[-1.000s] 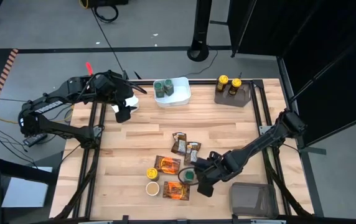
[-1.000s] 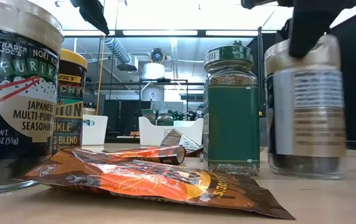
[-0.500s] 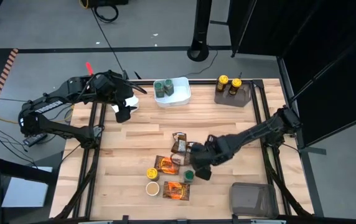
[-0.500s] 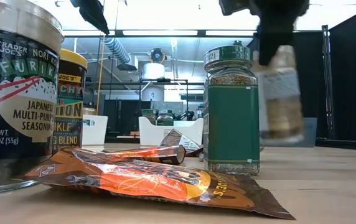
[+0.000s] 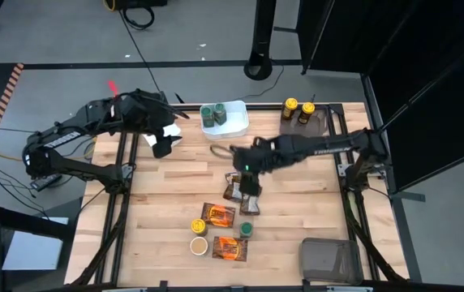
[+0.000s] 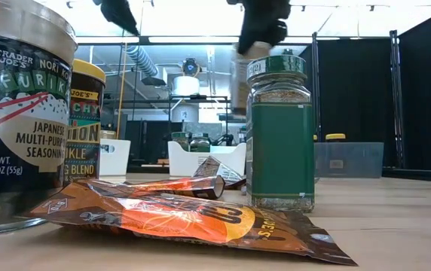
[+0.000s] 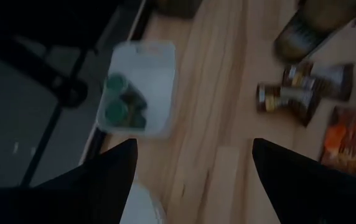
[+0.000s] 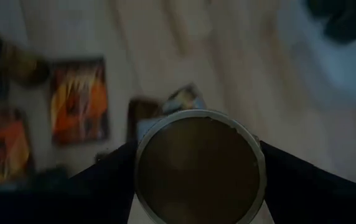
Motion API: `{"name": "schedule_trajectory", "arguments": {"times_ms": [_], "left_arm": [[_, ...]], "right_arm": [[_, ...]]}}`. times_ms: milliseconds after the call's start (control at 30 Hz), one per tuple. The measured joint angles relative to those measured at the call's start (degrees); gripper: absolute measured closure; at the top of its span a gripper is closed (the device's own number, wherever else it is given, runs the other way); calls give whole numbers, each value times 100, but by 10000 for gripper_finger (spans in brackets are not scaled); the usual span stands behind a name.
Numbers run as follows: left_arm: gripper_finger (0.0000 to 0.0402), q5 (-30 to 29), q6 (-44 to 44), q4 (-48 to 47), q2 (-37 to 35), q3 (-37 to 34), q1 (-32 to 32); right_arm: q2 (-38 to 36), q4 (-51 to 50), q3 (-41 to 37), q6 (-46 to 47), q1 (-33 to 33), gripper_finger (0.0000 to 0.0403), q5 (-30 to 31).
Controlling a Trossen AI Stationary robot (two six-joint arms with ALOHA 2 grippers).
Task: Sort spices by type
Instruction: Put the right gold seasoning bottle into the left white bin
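The right claw [image 5: 249, 166] hangs above the middle of the wooden surface [image 5: 183, 178], over the packets [image 5: 241, 189]. It grips a round jar [image 8: 198, 167] between its two fingers. The left claw [image 5: 161, 139] waits wide open near the far left corner, beside the white tub [image 5: 234, 122] with green-lidded jars [image 5: 213, 116]. More packets, a green jar [image 5: 246, 229], a yellow jar [image 5: 199, 226] and a tan jar [image 5: 199, 245] sit at the near side.
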Motion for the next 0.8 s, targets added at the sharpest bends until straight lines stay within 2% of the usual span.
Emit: {"name": "schedule_trajectory", "arguments": {"times_ms": [167, 333, 567, 800], "left_arm": [[76, 368, 153, 956, -248, -233, 2], [76, 721, 126, 2245, -709, -1103, 22], [76, 2123, -386, 3951, -968, -2444, 111], [76, 2254, -415, 4539, -607, -2702, 26]], "right_arm": [[-7, 410, 378, -575, -368, 114, -1], [-10, 822, 630, -1003, -574, 114, -62], [-11, 1115, 767, -1293, -771, 114, -166], [-11, 1406, 767, -1400, -829, 114, -354]]}}
